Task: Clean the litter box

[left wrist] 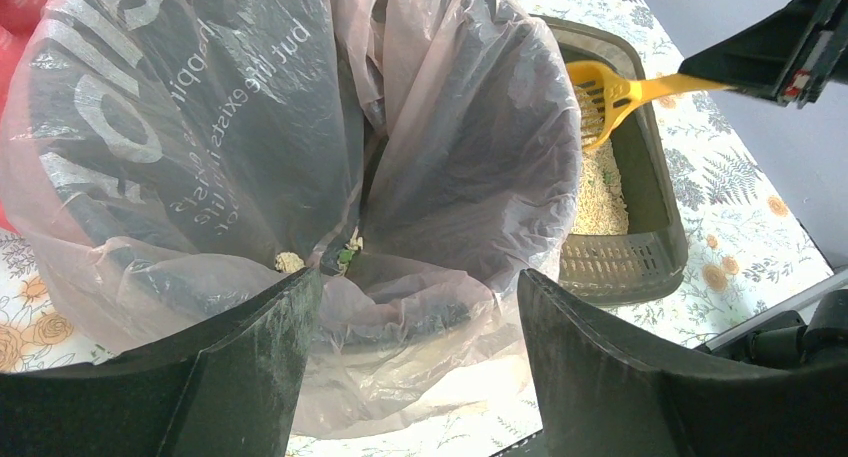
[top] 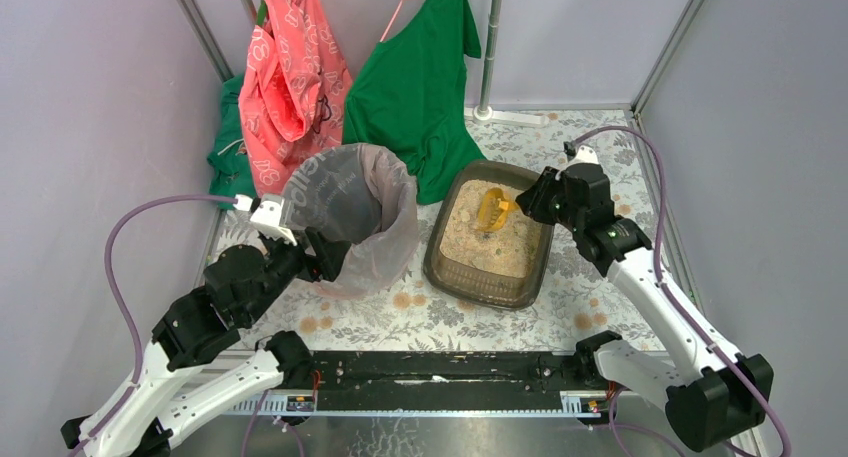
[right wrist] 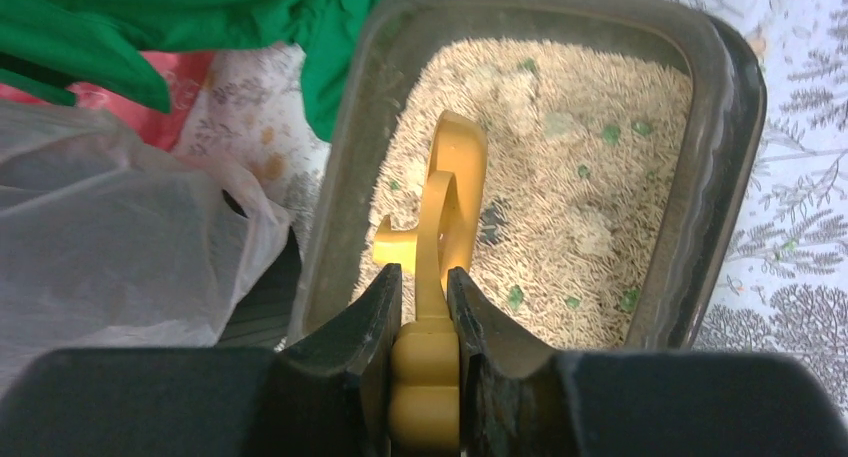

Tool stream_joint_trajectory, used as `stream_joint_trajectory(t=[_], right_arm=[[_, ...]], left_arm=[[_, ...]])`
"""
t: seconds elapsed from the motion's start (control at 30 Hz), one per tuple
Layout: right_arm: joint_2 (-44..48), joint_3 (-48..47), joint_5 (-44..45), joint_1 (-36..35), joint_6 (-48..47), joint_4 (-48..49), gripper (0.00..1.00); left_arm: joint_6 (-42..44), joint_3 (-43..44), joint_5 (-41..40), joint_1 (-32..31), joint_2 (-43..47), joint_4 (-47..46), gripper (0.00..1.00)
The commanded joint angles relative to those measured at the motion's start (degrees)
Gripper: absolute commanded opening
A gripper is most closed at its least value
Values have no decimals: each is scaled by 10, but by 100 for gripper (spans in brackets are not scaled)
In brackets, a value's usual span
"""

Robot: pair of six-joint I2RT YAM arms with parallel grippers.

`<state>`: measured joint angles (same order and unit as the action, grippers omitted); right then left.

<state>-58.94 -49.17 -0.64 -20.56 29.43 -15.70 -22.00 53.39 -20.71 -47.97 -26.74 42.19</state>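
Top view: I can't separate the right gripper's (top: 522, 205) fingertips from its dark wrist. The right wrist view shows the jaws nearly closed, pinching the handle of the yellow scoop (right wrist: 450, 192).

A green shirt (top: 415, 77) hem overlaps the far-left corner of the litter box (top: 470, 282). From the left wrist, the bag-lined bin (left wrist: 200, 127) cuts off only the left part of the box.

The box sits on the table (top: 400, 317) just right of the bin and below the right fingers. I can't tell if the scoop head touches the litter.

The left gripper (top: 325, 257) stands wide open, holding nothing, at the bin's near side.
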Motion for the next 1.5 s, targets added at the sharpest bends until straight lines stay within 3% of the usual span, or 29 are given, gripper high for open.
stream_joint_trajectory(t=[0.0, 0.53, 0.73, 1.03, 1.23, 1.47], right_arm=[[13, -42, -15, 3, -13, 10, 0], [-28, 76, -37, 12, 21, 109, 0], [-47, 173, -137, 69, 73, 216, 0], [-91, 247, -168, 120, 82, 313, 0], [-160, 263, -202, 129, 93, 384, 0], [-177, 280, -229, 133, 98, 422, 0]], left_arm=[[-5, -6, 8, -3, -2, -28, 79], [-10, 1, 4, -4, 6, -10, 79], [-9, 4, 11, -3, -1, -15, 79], [-10, -4, 12, -4, 1, -17, 79], [-11, -5, 13, -3, 2, -17, 79], [-14, -4, 10, -3, 4, -11, 79]])
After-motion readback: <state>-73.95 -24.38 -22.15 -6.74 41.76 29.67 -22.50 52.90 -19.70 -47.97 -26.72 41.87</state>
